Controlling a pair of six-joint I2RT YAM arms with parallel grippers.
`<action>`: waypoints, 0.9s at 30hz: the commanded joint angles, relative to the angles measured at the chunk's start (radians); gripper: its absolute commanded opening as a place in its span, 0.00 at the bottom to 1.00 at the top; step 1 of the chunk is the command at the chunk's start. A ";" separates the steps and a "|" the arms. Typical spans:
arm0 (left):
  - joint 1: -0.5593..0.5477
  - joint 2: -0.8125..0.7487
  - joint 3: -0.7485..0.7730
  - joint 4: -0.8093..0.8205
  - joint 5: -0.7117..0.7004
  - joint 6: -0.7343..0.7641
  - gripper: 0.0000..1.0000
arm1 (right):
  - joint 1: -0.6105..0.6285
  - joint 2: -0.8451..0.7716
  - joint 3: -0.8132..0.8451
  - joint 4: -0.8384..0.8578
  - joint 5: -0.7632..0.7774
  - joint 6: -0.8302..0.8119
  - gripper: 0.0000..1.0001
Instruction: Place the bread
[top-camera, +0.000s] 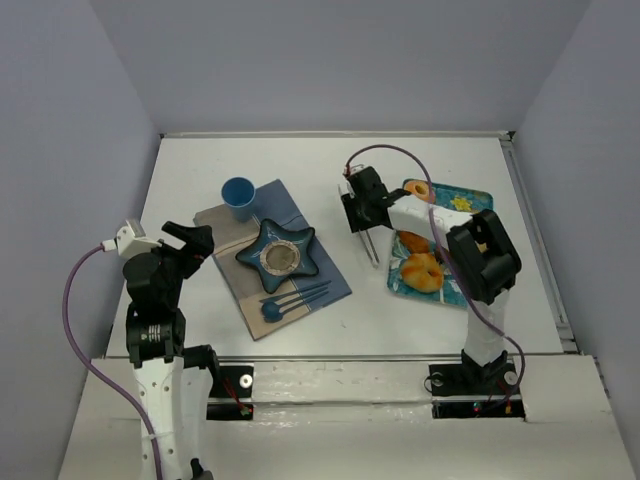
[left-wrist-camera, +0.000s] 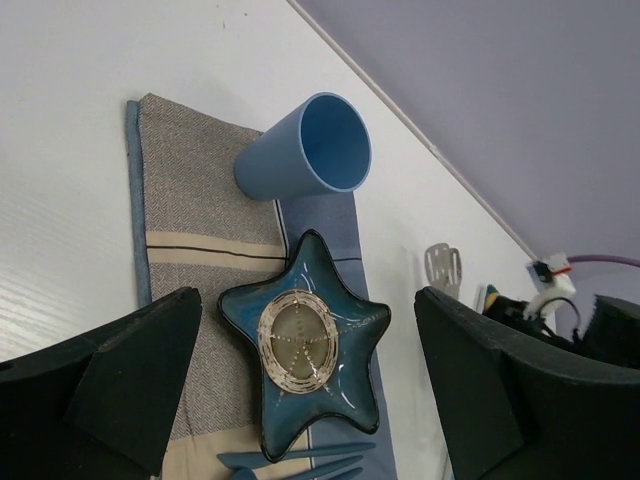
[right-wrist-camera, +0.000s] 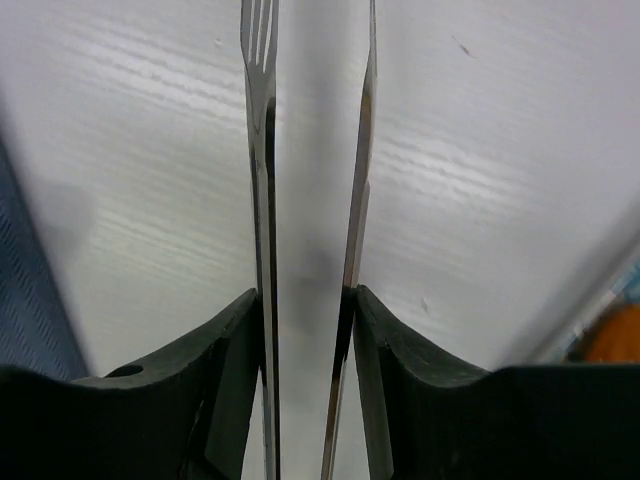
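Observation:
The bread looks like the small golden-brown roll on the patterned tray, partly hidden under my right arm. My right gripper is shut on metal tongs. The tongs hold nothing and point down over the white table, left of the tray. The blue star-shaped dish sits on the placemat and has nothing in it. My left gripper is open and holds nothing, left of the dish and above it.
The tray also holds a ring doughnut and a larger orange pastry. A blue cup lies at the far corner of the striped placemat. Blue cutlery lies by the mat's near edge.

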 joint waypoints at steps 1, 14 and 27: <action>-0.001 -0.018 0.000 0.030 0.011 0.018 0.99 | -0.002 -0.334 -0.127 0.047 0.009 0.069 0.44; -0.005 -0.036 -0.006 0.040 0.036 0.022 0.99 | -0.002 -1.062 -0.465 -0.296 0.116 0.339 0.51; -0.005 -0.006 0.002 0.060 0.013 0.013 0.99 | -0.023 -0.965 -0.382 -0.448 0.143 0.293 0.60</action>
